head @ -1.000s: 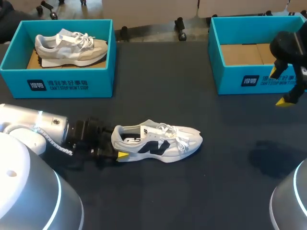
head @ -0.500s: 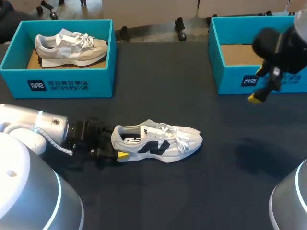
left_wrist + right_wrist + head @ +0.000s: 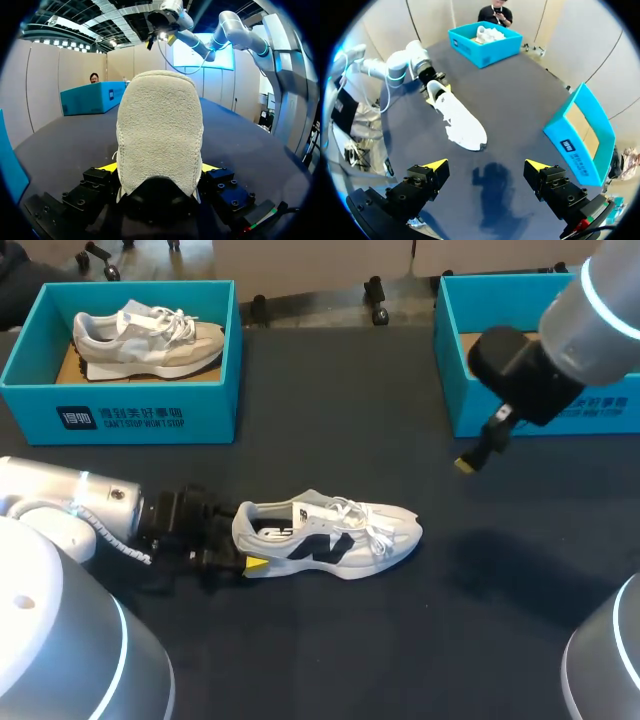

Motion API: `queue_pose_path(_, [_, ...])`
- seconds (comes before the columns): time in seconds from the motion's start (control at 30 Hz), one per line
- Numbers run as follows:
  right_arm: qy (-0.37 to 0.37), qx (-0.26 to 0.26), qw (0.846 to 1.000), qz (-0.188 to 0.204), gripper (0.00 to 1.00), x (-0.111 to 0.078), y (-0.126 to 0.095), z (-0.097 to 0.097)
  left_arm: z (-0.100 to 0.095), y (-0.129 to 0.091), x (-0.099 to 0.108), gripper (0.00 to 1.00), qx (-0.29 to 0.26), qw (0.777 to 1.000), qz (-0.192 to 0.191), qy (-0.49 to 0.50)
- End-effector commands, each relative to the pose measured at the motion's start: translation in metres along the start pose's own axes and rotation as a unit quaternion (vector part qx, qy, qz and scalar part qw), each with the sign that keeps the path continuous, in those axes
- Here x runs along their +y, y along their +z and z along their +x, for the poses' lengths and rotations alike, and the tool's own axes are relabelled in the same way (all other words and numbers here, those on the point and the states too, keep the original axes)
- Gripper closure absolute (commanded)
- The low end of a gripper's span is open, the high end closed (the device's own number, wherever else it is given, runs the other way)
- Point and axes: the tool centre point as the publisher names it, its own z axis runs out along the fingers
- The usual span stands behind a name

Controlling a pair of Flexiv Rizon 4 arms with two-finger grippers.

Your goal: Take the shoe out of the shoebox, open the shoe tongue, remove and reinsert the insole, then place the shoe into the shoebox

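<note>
One white shoe [image 3: 330,537] stands on its sole on the dark table [image 3: 400,640], outside both boxes. At the shoe's heel, the left gripper [image 3: 160,169] holds the heel clamped between its two fingers. Beyond the shoe's toe, above the table, the right gripper [image 3: 487,170] hangs with jaws wide, holding nothing. Farther beyond the toe stands an open teal shoebox [image 3: 500,410] with a bare cardboard floor. Far beyond the heel, a second teal box [image 3: 120,418] contains a beige shoe [image 3: 148,338].

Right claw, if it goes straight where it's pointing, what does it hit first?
Probably the bare table, just short of the toe of the white shoe. The right claw points down at it, open; depth is hard to judge.
</note>
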Motion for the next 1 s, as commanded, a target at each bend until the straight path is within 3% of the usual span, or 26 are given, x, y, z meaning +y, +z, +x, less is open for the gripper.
queue_pose_path(0.03, [0.013, -0.002, 1.000, 0.022, 0.00, 0.029, 0.017, 0.008, 0.000, -0.001, -0.001, 1.00, 0.000, 1.000, -0.001, 0.000])
queue_pose_path(0.5, [0.039, -0.012, 0.999, 0.023, 0.00, 0.073, 0.048, 0.038, 0.000, -0.001, -0.001, 1.00, 0.000, 1.000, -0.001, 0.000])
queue_pose_path(1.0, [0.047, -0.001, 0.999, 0.020, 0.00, 0.098, 0.073, 0.065, 0.000, -0.001, -0.001, 1.00, 0.000, 1.000, -0.001, 0.000])
